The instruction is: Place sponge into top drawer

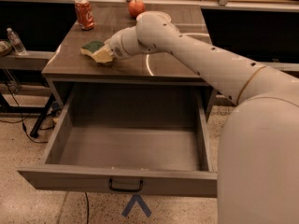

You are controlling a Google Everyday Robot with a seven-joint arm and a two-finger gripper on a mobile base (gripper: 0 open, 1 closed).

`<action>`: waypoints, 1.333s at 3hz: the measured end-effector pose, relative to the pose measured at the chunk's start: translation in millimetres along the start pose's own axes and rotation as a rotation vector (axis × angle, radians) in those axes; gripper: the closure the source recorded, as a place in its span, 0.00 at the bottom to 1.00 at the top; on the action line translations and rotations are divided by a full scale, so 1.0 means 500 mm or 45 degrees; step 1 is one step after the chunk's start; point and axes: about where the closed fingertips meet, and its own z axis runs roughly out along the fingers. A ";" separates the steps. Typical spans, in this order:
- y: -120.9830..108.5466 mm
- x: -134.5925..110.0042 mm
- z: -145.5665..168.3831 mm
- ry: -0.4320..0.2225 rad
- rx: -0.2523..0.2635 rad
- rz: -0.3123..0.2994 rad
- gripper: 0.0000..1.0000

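The sponge (93,46), dark green on top with pale yellow foam under it, lies on the left part of the table top (154,64). My gripper (105,54) is low over the table, right against the sponge's right side, at the end of the arm that comes in from the right. The top drawer (70,181) under the table top is pulled wide open towards the camera. Its black handle (126,186) sits at the centre of the front panel. Nothing lies inside the drawer.
A red soda can (84,14) and an apple (136,7) stand at the back of the table. A water bottle (16,41) stands on a shelf at the left. Cables (18,125) lie on the floor left of the drawer. A blue arrow mark (136,205) is on the floor.
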 end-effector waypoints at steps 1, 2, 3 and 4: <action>0.023 0.002 -0.072 -0.046 -0.062 0.013 0.96; 0.052 0.021 -0.165 -0.140 -0.151 0.000 1.00; 0.118 0.056 -0.302 -0.274 -0.293 -0.097 1.00; 0.169 0.100 -0.361 -0.293 -0.387 -0.157 1.00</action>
